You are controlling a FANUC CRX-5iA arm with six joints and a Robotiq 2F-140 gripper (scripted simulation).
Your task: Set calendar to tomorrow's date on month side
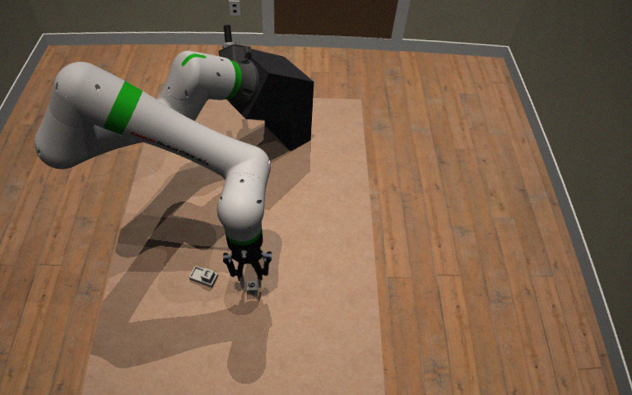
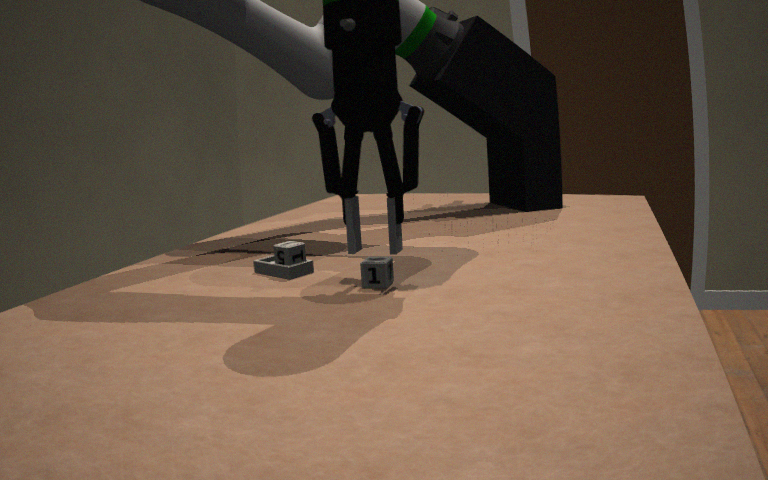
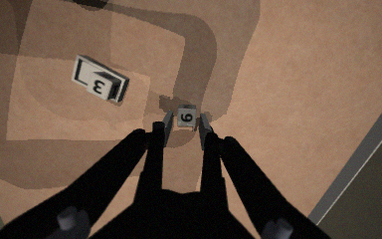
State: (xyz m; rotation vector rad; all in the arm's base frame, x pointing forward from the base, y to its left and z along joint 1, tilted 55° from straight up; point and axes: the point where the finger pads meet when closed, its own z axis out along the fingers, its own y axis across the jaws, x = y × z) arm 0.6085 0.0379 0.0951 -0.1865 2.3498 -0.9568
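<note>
The claw (image 2: pixel 373 249) hung partly open and empty above the loose cube (image 2: pixel 376 272), at three o'clock from the tray (image 2: pixel 282 267); open worktop (image 2: pixel 509 339) surrounded both. The wrist and top views showed its 6.

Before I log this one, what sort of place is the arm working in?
Probably a bare indoor test room: plank wooden floor, dark door in the far wall, and a long tan table holding only a small tray and two number cubes.
</note>
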